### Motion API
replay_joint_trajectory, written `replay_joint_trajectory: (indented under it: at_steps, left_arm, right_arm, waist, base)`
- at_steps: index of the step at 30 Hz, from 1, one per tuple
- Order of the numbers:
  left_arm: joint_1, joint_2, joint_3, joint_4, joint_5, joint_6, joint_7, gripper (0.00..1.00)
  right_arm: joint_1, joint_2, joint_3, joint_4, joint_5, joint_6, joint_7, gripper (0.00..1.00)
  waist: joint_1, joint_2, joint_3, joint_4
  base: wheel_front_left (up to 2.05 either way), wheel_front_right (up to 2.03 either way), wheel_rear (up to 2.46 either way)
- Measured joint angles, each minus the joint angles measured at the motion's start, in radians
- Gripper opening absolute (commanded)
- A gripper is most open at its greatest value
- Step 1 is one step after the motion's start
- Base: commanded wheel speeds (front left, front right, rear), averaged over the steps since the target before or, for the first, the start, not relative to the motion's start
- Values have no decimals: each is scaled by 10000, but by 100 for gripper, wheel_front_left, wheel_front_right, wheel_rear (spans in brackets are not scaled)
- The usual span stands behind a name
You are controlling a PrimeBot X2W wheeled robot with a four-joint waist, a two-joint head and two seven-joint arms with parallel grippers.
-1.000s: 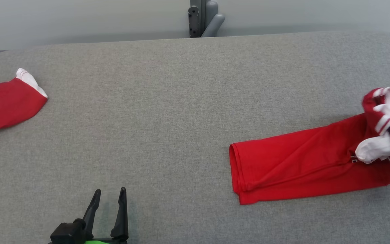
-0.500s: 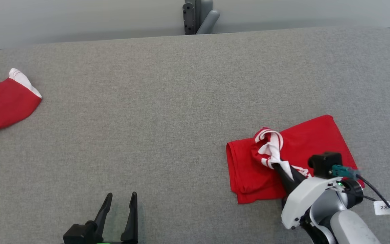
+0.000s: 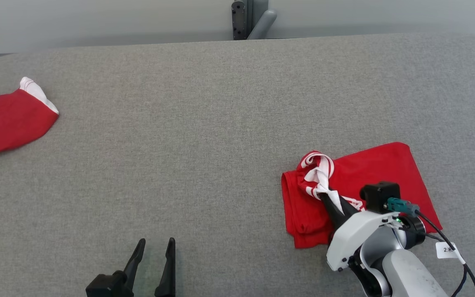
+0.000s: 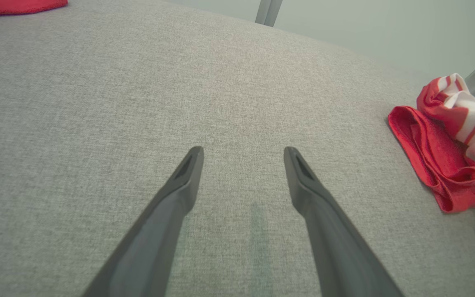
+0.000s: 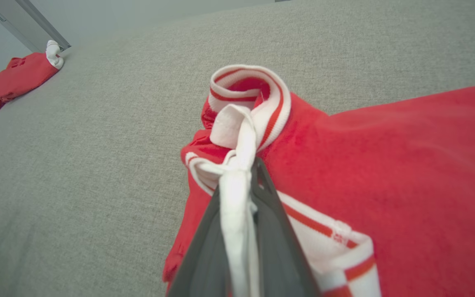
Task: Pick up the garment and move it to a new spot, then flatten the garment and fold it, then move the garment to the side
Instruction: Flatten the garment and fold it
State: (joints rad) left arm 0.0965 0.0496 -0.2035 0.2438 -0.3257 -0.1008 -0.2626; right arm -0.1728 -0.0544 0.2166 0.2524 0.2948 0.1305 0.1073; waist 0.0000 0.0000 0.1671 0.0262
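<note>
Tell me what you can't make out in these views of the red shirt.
- Head view: the red garment, near edge hidden under the right gripper.
- Head view: the second red garment, cut off by the left edge.
- Left wrist view: the red garment's far side, cut off at the right edge.

Support: table (image 3: 204,136), grey woven cover, rounded far corners. Two items lie on it.
Item 1: garment (image 3: 382,169), red, at 4 o'clock from the table's middle, near the front edge; doubled over, folded edge facing 3 o'clock; white red-striped trim (image 3: 318,173) bunched on top at its 10 o'clock corner.
Item 2: second garment (image 3: 6,123), red, white-edged, crumpled, at 9 o'clock, cut off by the head view's edge; well apart from item 1.
</note>
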Motion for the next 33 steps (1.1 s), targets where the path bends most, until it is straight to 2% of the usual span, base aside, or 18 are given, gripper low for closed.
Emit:
replay_joint_trajectory:
  at_steps: [1, 2, 3, 4, 9, 13, 19, 26, 33]
  left_arm:
    - [0, 0, -4, 4, -27, 2, -2, 100]
    - [0, 0, 0, 6, -44, 33, -2, 100]
    - [0, 0, 15, 13, -48, 40, -2, 100]
    - [1, 0, 23, 27, -48, 42, 0, 100]
    - [22, 0, 107, 67, -40, 42, -2, 100]
    - [37, 0, 146, 59, -35, 46, -2, 100]
    - [125, 0, 165, -19, -73, 92, -2, 100]
    - [206, 0, 104, -65, -209, 146, -2, 100]
    - [413, 0, 198, -169, -247, 190, -2, 100]
  right_arm:
    - [-21, 12, -8, 40, -23, 0, -42, 0]
    - [-50, 15, -10, 77, -46, 0, -90, 18]
    - [-74, 17, 52, 100, -71, 2, -123, 46]
    - [-86, 17, 127, 105, -86, 0, -153, 100]
    - [-71, 42, 328, -194, 71, 2, -520, 100]
    - [143, -36, 263, -1034, 460, 2, -993, 100]
    - [892, -516, -1074, -2443, 713, 4, -1776, 100]
    - [1689, -805, -2451, -2646, 244, 2, -2763, 100]
    - [2352, -974, -3244, -1935, -817, 2, -3649, 100]
  waist:
    - [0, 0, -1, 15]
    - [0, 0, -1, 25]
    - [0, 0, -2, 30]
    - [0, 0, -4, 33]
    - [0, 0, -55, 16]
    - [0, 0, -95, -8]
    - [-1, 0, -190, -71]
    - [0, 0, -404, -131]
    - [0, 0, -802, -184]
  base:
    - [0, 0, 0]
    - [0, 0, 0]
    - [0, 0, 0]
    - [0, 0, 0]
    - [0, 0, 0]
    - [0, 0, 0]
    - [0, 0, 0]
    - [0, 0, 0]
    - [0, 0, 0]
